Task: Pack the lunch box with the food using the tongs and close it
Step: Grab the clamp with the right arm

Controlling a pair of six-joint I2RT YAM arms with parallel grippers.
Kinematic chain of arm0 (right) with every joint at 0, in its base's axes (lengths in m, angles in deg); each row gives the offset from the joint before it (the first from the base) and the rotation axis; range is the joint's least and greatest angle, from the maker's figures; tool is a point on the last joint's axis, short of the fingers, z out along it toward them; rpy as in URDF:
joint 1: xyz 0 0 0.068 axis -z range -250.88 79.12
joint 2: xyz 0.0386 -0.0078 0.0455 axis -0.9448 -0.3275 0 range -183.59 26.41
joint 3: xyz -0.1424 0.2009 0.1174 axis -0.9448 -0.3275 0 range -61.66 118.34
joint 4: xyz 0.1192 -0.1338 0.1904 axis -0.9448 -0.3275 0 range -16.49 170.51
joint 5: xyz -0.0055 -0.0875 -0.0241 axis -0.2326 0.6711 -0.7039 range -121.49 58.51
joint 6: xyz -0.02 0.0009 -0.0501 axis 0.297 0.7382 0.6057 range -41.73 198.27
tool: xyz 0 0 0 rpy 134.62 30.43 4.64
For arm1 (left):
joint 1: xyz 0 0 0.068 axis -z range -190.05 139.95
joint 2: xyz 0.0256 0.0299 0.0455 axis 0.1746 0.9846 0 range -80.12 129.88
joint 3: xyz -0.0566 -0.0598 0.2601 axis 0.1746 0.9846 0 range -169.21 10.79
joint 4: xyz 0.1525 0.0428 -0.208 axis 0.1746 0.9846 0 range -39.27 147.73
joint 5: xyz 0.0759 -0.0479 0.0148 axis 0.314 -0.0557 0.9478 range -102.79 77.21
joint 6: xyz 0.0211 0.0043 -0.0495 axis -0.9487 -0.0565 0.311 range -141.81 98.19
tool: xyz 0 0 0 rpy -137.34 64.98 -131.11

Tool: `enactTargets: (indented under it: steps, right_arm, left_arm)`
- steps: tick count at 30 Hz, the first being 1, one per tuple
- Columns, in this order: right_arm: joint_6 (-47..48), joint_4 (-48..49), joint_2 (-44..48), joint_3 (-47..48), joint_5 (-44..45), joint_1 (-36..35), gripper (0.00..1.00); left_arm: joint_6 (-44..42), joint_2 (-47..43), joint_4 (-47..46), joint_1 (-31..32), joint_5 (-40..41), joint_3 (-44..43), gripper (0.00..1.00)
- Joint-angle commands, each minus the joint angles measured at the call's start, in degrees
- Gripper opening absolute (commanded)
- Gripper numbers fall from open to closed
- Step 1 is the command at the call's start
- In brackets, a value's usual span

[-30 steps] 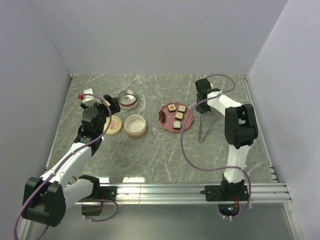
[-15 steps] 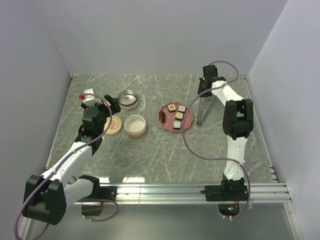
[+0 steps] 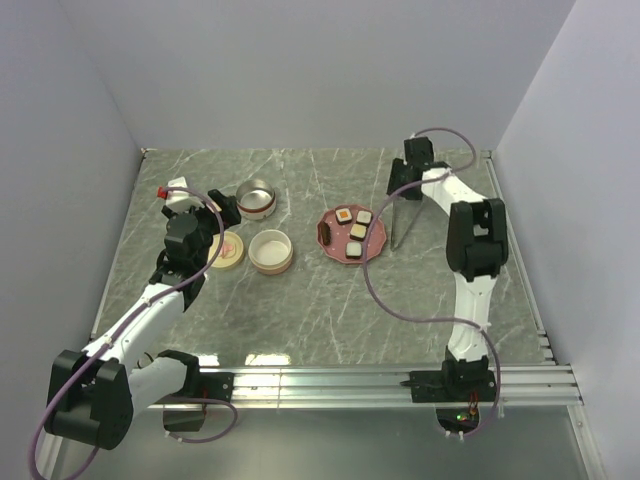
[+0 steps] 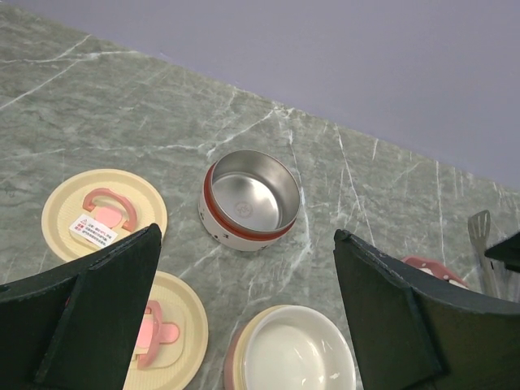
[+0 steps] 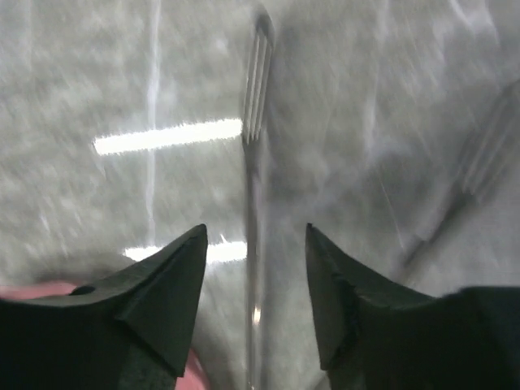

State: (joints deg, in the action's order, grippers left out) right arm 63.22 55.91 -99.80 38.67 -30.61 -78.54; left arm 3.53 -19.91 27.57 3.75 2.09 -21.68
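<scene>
Looking down on a grey-green marbled table (image 3: 300,310) boxed in by plain pale lilac walls. Finding a pink scalloped plate (image 3: 376,246) right of centre in the top view, carrying the food: an orange-topped block (image 3: 344,215), white-and-dark sushi-like blocks (image 3: 357,231) and a dark brown oblong (image 3: 325,234) at the plate's left edge.

Spotting the long thin grey metal tongs (image 3: 401,222) just right of the plate, in the upper right of the table, running roughly from top to bottom of the frame. Reaching over their upper end with the right claw (image 5: 253,231). Keeping its two black fingers apart in the right wrist view, with one narrow tong arm running up the gap and seeming to touch neither, though blurred. Catching the other tong arm only as a smear at the right of that frame.

Hovering over the upper left of the table with the left claw (image 4: 246,236), fingers spread wide and gripping nothing. Framing between them, in the left wrist view, a round steel-lined container with a red band (image 4: 249,199), standing open. Showing at the bottom edge a round cream container with a white inside (image 4: 296,353), also open. Showing at the left two round cream lids with pink handles, lying flat: a labelled lid (image 4: 104,213) at centre left and a second lid (image 4: 166,329) at lower left, partly behind the left finger.
</scene>
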Motion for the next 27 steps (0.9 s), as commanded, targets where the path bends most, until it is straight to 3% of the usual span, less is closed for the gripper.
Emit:
enactTargets:
  steps: [1,6,9,11,27]
  right_arm:
    - [0.46,8.94,12.37,-8.64,4.8,-1.65,0.62]
    - [-2.26,20.97,30.03,-29.2,16.42,-7.1,0.83]
    - [-5.07,27.66,38.39,-38.62,14.69,-8.16,0.95]
    - [-7.09,27.86,40.34,-40.74,12.48,-8.16,0.97]
    - [-20.46,7.55,22.59,-28.27,28.73,-9.21,0.98]
  left_arm:
    - [0.5,0.0,-2.51,-0.18,0.51,-0.14,0.94]
    - [0.32,0.09,-2.59,-0.18,0.51,-0.05,0.94]
    - [0.32,0.26,-2.77,-0.18,0.07,-0.05,0.94]
    - [0.41,0.18,-2.6,-0.27,-0.11,-0.05,0.94]
    - [0.5,-2.28,-3.03,-0.36,-0.81,1.18,0.95]
